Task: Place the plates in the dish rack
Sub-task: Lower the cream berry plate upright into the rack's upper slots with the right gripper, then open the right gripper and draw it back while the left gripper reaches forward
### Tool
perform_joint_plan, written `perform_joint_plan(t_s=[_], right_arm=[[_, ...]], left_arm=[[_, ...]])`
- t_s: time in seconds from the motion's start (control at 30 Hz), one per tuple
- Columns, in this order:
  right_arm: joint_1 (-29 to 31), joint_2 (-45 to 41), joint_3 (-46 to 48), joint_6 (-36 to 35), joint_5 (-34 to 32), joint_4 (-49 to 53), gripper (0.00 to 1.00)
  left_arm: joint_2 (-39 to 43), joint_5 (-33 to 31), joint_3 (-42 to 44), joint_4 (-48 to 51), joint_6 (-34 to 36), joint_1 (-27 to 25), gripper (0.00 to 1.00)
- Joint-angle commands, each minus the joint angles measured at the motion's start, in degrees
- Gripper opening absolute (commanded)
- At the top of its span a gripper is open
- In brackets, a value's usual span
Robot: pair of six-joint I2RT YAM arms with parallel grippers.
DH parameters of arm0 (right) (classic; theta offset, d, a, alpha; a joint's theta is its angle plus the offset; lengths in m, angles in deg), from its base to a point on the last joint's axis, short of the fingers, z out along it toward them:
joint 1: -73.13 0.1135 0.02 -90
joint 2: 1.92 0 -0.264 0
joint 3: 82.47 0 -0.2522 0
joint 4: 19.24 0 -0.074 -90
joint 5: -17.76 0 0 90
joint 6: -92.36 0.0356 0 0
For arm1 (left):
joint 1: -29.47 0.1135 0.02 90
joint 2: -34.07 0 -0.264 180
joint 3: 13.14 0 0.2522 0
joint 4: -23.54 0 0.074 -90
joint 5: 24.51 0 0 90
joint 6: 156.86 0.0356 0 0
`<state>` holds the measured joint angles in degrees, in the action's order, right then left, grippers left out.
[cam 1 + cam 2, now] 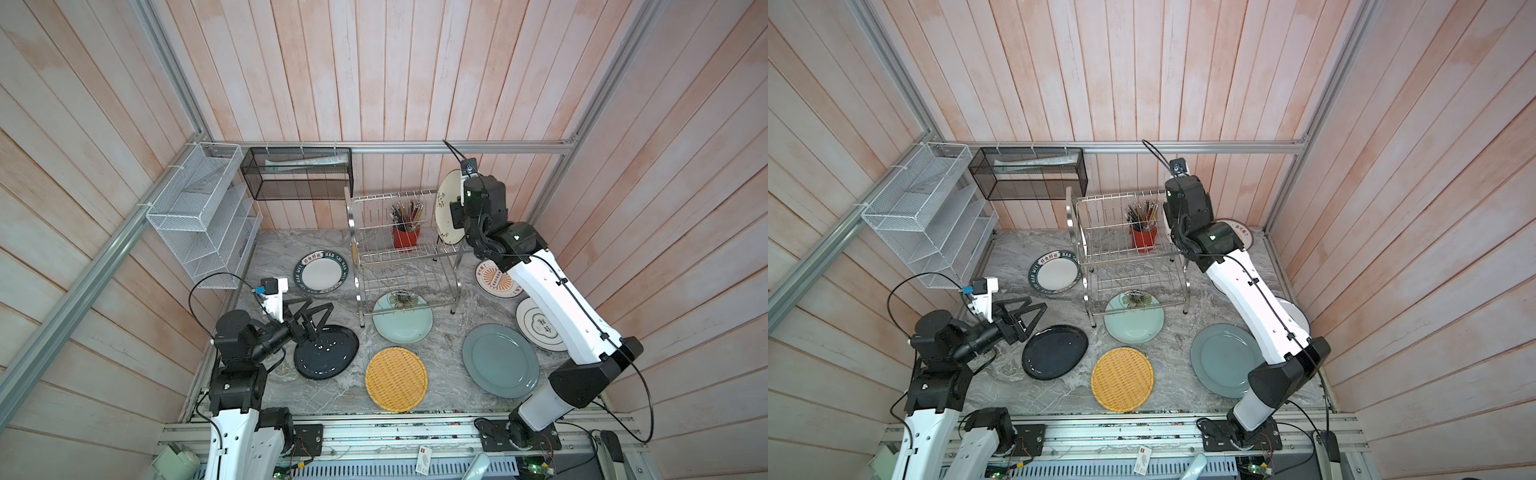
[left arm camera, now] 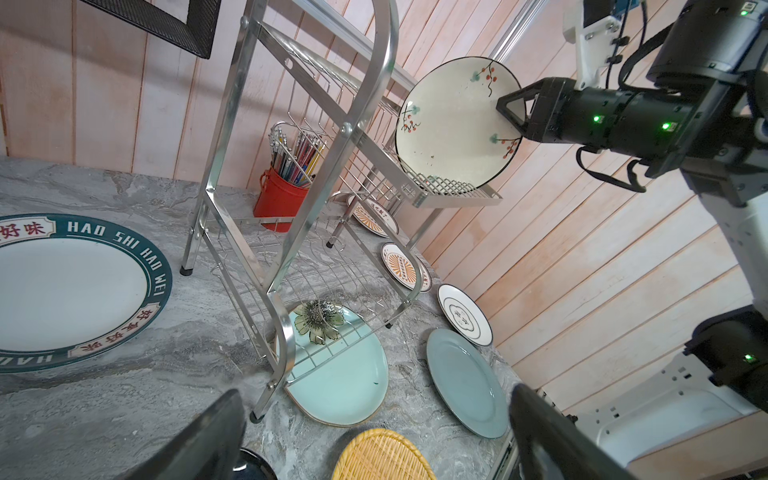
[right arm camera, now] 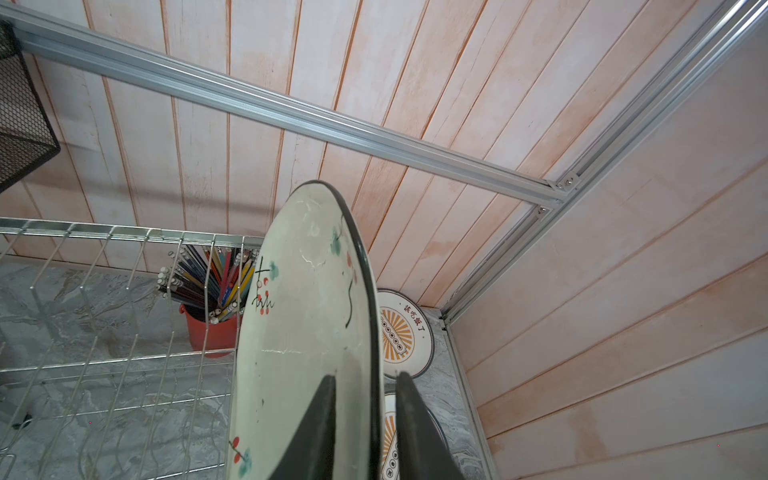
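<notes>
The right end effector (image 3: 365,378) straddles the rim of a cream plate (image 1: 444,220) painted with red berry sprigs. One finger lies across its face and one sits behind. A thin gap seems to show at the rear finger, so the jaws look slightly parted rather than pinching. In a top view, right of centre, the plate stands on edge at the right end of the rack's (image 2: 453,199) upper tier. A red cup (image 1: 406,237) sits just left of it.

At lower left, the left end effector (image 1: 311,311) is spread wide above the edge of a black plate (image 1: 328,353).

The other plates lie flat on the desk (image 1: 291,390):
- a green-banded plate (image 1: 322,274) left of the rack
- a mint plate (image 1: 403,320) partly under the rack
- a woven yellow plate (image 1: 396,379) at lower centre
- a grey-blue plate (image 1: 500,359) to the right of it
- a sunburst plate (image 1: 494,282) and an emblem plate (image 1: 536,328) partly under the right arm
</notes>
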<state>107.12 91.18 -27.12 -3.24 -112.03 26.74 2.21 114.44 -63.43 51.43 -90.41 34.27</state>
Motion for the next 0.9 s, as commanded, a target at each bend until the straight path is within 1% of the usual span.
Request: perform_joint_plan(t_s=[0.0,0.1,0.43,0.53,0.67,0.73,0.87], right_arm=[[-0.06,0.03,-2.26,0.39,1.27,1.17,0.28],[-0.05,-0.02,-2.79,0.4,2.03,0.91,0.29],[-0.02,0.35,-5.16,0.42,4.13,1.08,0.42],[-0.05,0.26,-6.19,1.14,5.5,1.65,0.52],[0.69,-2.58,-5.12,2.07,7.84,0.55,0.67],[1.13,-5.24,-3.19,3.32,9.22,-0.88,0.72],[1.66,-13.7,4.01,7.34,15.92,-4.7,0.82]], left_arm=[[0.55,-0.91,0.85,-0.73,0.74,-0.27,1.0],[0.54,-0.87,0.8,-0.74,0.7,-0.23,1.0],[0.51,-0.9,0.81,-0.75,0.64,-0.23,1.0],[0.42,-1.22,0.85,-0.51,0.63,-0.23,1.0],[0.15,-1.84,0.79,-0.25,0.69,-0.23,1.0],[0.08,-2.11,0.83,-0.16,0.56,-0.23,1.0],[-0.38,-2.96,0.82,0.24,0.43,-0.32,1.0]])
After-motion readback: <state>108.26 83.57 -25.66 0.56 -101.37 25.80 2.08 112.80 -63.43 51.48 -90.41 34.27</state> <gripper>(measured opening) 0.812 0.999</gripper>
